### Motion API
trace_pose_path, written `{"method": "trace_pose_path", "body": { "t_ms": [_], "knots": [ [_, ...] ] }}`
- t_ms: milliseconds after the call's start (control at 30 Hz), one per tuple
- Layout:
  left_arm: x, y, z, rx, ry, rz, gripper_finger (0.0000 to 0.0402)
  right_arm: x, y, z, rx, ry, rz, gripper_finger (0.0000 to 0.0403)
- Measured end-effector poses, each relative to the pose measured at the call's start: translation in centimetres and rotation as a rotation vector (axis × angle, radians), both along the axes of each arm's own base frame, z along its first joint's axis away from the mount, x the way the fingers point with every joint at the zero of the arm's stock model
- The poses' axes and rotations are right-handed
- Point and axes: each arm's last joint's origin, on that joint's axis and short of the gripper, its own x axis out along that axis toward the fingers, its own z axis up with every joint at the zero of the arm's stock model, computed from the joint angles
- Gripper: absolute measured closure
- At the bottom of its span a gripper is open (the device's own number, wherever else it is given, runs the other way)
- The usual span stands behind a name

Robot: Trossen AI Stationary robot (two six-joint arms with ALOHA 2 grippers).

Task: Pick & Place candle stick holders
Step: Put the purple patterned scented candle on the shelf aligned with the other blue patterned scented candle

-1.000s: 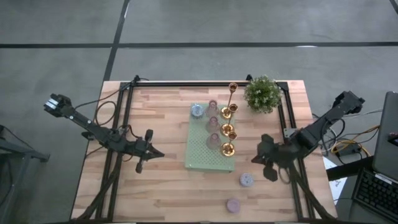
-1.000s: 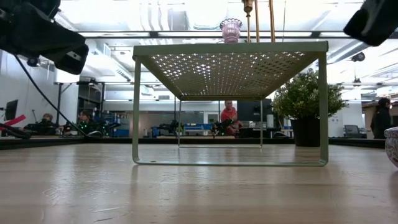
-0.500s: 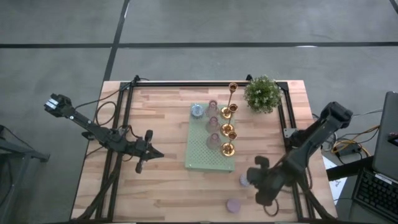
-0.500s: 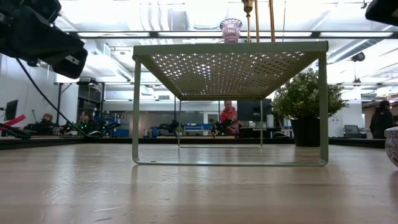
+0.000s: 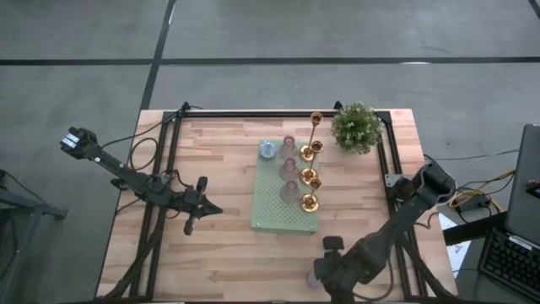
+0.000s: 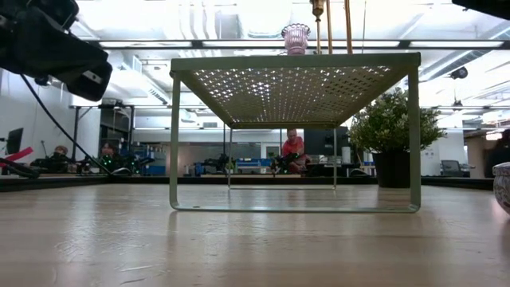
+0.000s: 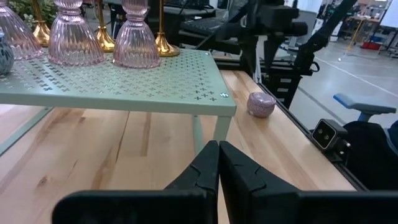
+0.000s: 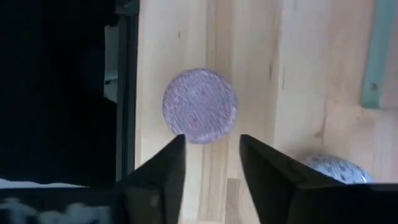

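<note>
At the near right edge of the pale wooden table [image 5: 219, 169], the right gripper [image 8: 210, 163] hangs straight over a small round lavender candle holder [image 8: 199, 106], its two dark fingers [image 8: 166, 168] spread apart and touching nothing, the holder's speckled top showing just past their tips. A second small round holder, blue-grey [image 8: 336, 169], lies near it on the bare wood, closer to the pale green perforated metal stand [image 5: 285, 203] at the table's middle; in the high view the arm covers this one and part of the lavender one. A black frame rail [image 8: 126, 93] runs just beside the lavender holder at the table's edge. On the stand sit three ribbed pink glass holders [image 7: 68, 40], a blue-grey one [image 5: 267, 150] at the far corner, and a row of shiny gold metal holders [image 5: 309, 179], the farthest tall and thin-stemmed [image 5: 315, 127]. A green leafy potted plant [image 5: 355, 127] stands at the far right corner, well apart. The left gripper [image 7: 217, 163] waits left of the stand with its fingers pressed together, holding nothing. A second ago the right gripper hung further back, right of the stand, with fingers together; it has since swung toward the near edge and parted them, while the left arm and every holder stayed put.
</note>
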Motion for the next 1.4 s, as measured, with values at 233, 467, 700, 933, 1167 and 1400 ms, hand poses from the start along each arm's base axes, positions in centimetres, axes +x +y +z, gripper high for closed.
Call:
{"method": "trace_pose_path", "body": {
  "t_ms": [233, 467, 700, 933, 1167, 1400],
  "knots": [
    [0.0, 0.0, 0.1, 0.01, -0.007, 0.001, 0.0386, 0.9, 0.8, -1.5, -0.028, 0.012, 0.021, 0.0176],
    [0.0, 0.0, 0.1, -0.018, -0.003, 0.005, 0.0386, 1.5, 1.5, -3.2, -0.033, 0.025, 0.036, 0.011],
    [0.0, 0.0, 0.1, -0.019, -0.003, 0.006, 0.0386, 2.0, 2.0, -4.4, -0.029, 0.023, 0.063, 0.0067],
    [0.0, 0.0, 0.1, -0.024, -0.004, 0.007, 0.0386, 2.2, 2.2, -5.6, -0.045, 0.03, 0.092, 0.0054],
    [0.0, 0.0, 0.1, -0.038, -0.002, 0.008, 0.0386, 2.1, 2.2, -5.7, -0.053, 0.022, 0.123, 0.0069],
    [0.0, 0.0, 0.1, -0.039, -0.001, 0.009, 0.0386, 2.3, 2.1, -6.6, -0.026, -0.02, 0.133, 0.0074]
  ]
}}
